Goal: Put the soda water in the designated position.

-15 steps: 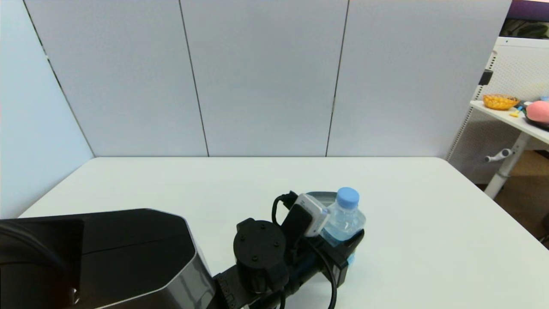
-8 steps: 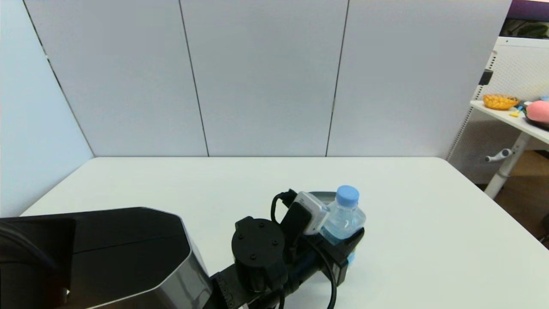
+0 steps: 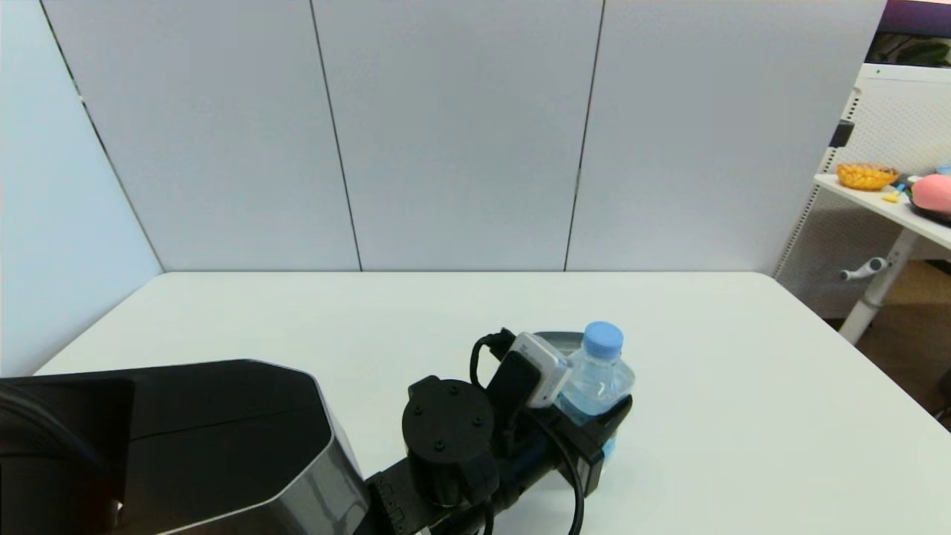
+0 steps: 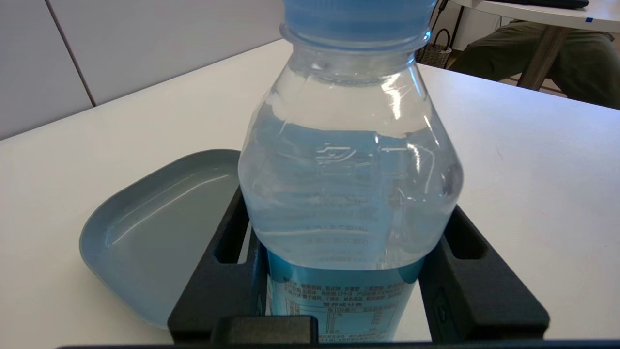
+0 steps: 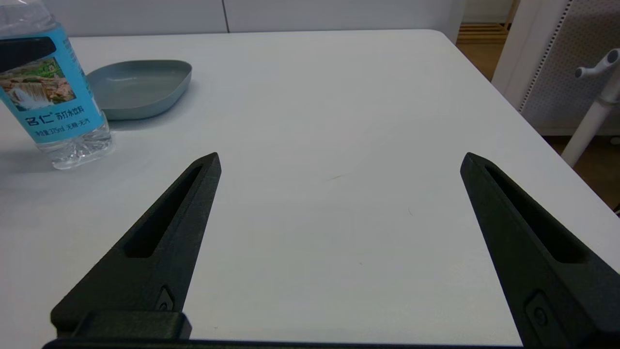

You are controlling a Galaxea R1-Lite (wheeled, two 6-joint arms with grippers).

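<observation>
The left gripper [image 4: 339, 271] clasps the upright bottle [image 3: 596, 379] at its label beside a grey dish [image 4: 160, 228], mostly hidden behind the wrist from the head, its base apparently on the table [image 3: 743, 386], while the right gripper [image 5: 339, 165] idles spread wide, off to its right.
</observation>
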